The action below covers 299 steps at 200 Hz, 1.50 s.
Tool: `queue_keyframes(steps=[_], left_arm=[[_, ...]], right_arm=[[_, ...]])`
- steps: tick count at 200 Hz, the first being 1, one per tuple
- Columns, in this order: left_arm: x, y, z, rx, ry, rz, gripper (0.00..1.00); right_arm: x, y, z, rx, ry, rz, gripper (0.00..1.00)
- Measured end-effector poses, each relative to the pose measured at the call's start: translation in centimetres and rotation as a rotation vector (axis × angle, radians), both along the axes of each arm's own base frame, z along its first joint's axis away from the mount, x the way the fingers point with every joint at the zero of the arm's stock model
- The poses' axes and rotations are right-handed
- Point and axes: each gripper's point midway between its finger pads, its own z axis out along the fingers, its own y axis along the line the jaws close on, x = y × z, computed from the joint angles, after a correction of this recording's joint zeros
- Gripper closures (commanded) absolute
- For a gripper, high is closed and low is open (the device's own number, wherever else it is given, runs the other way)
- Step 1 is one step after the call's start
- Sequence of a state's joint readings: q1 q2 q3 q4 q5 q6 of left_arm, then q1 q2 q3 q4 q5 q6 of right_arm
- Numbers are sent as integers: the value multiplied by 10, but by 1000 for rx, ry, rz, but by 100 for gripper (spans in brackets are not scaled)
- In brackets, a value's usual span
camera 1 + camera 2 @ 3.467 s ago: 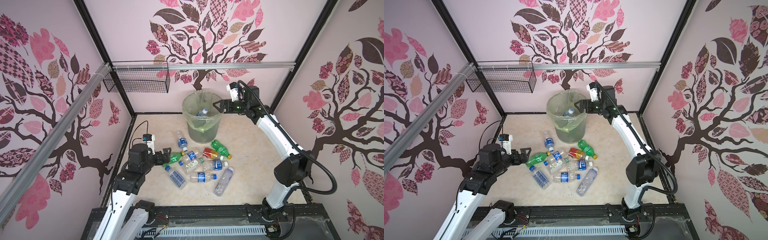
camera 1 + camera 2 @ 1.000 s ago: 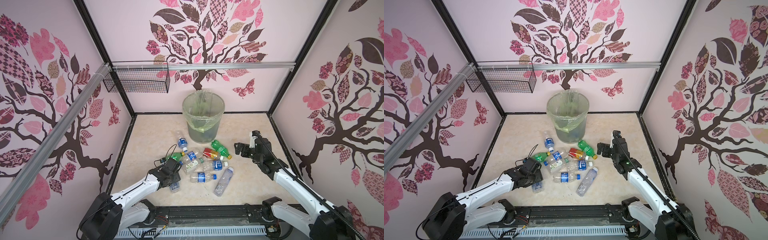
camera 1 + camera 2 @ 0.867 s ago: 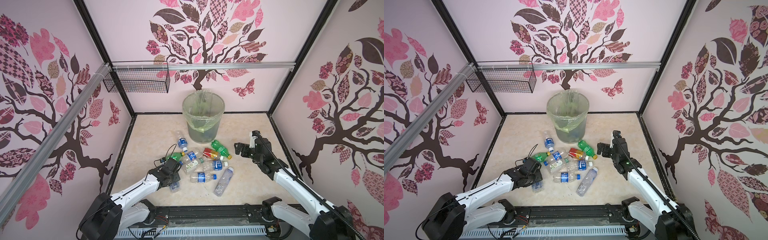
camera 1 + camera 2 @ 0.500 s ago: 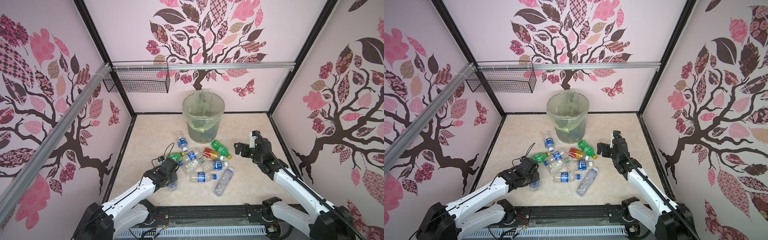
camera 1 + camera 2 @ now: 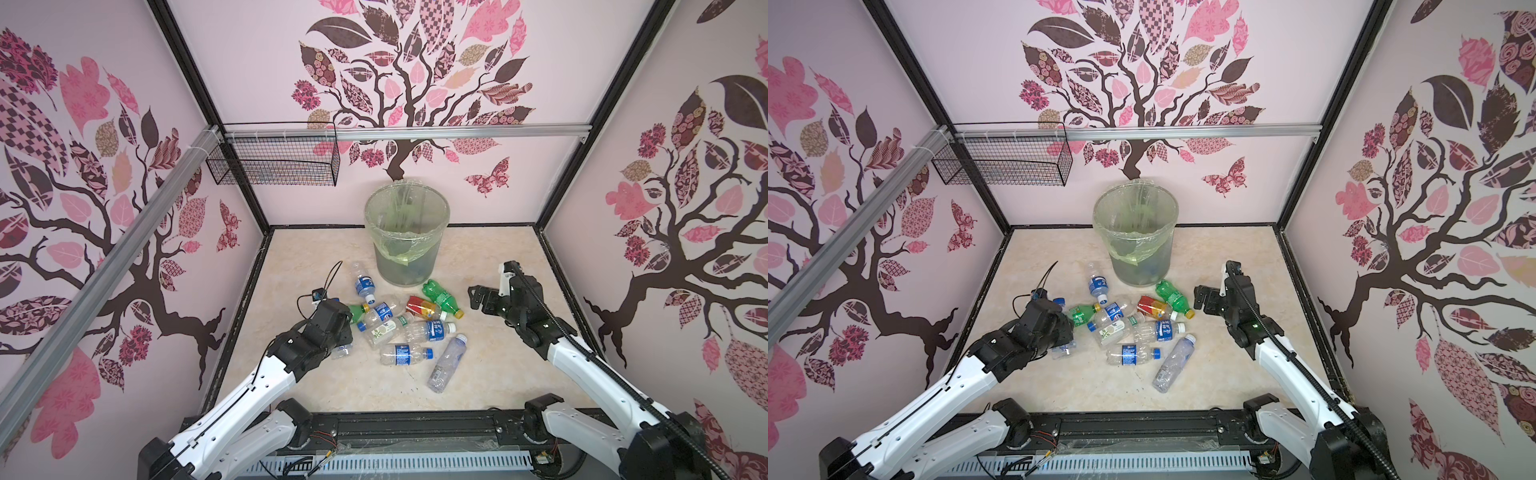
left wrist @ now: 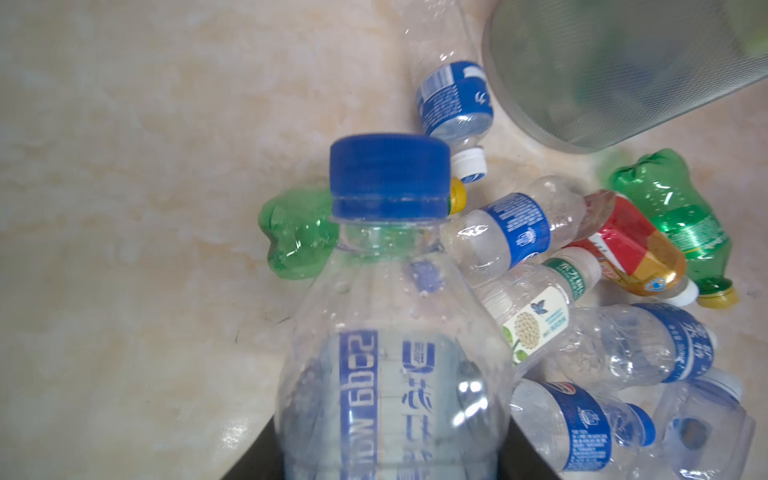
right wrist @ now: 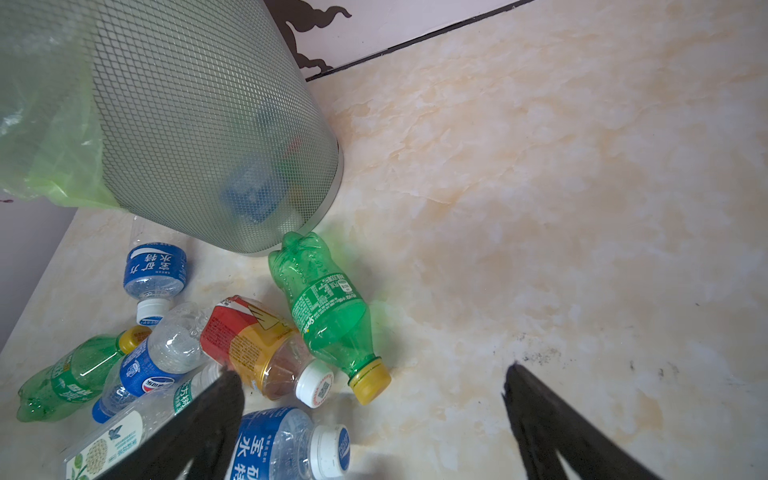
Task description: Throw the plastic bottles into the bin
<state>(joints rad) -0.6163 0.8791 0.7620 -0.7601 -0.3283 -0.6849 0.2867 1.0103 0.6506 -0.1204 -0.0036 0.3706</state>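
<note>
Several plastic bottles [image 5: 405, 332] lie in a loose pile on the marble floor in front of the bin [image 5: 407, 232], which also shows in the other top view as the bin [image 5: 1136, 232]. My left gripper [image 6: 390, 457] is shut on a clear bottle with a blue cap [image 6: 388, 174], at the pile's left edge in both top views. The held bottle [image 5: 341, 351] is mostly hidden under the left gripper [image 5: 332, 332]. My right gripper [image 7: 370, 399] stands open and empty just right of the pile, near a green bottle [image 7: 328, 307] and a red-yellow one [image 7: 253, 345].
A black wire basket [image 5: 274, 166] hangs on the rail at the back left wall. Other bottles show dimly through the bin's mesh [image 7: 249, 191]. A lone clear bottle [image 5: 446, 363] lies at the front of the pile. Walls enclose the floor on three sides.
My left gripper has closed on the clear blue-capped bottle and drawn it slightly off the pile. The right arm came down from the bin earlier and has held still for the last second.
</note>
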Motion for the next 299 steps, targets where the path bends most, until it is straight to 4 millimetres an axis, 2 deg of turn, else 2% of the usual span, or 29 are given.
queue_keyframes(steps=[48,81,148,173,195,213,222,233,236,244,250,256,268,284,299], left_arm=[[5,-2,60,32,-176,-116,54],[2,-8,96,28,-304,-216,55],[7,-30,153,-17,-496,-339,55],[14,-44,166,-51,-538,-375,57],[27,-57,185,-71,-576,-392,61],[47,-74,204,-81,-597,-400,64],[62,-83,219,-86,-614,-400,65],[90,-99,242,-94,-636,-397,64],[97,-103,250,-98,-648,-394,60],[125,-113,266,-106,-664,-383,38],[142,-118,279,-114,-681,-376,25],[163,-123,291,-124,-692,-363,20],[204,-131,308,-131,-705,-339,18],[242,-137,312,-123,-699,-321,17],[250,-139,292,-106,-636,-328,14]], right_arm=[[-1,3,3,9,2,16,0],[-3,6,5,16,1,34,0],[-7,7,17,31,-33,49,0],[-9,7,18,32,-35,50,0],[-10,6,21,34,-42,49,0],[-11,6,23,37,-49,49,0],[-11,6,23,39,-49,47,0],[-11,6,23,42,-46,46,0],[-11,6,23,42,-46,46,0],[-11,6,22,45,-44,44,0],[-11,6,22,45,-44,44,0],[-11,6,22,47,-43,43,0],[-11,6,22,49,-42,42,0],[-12,6,21,49,-40,43,0],[-14,7,19,51,-35,49,0]])
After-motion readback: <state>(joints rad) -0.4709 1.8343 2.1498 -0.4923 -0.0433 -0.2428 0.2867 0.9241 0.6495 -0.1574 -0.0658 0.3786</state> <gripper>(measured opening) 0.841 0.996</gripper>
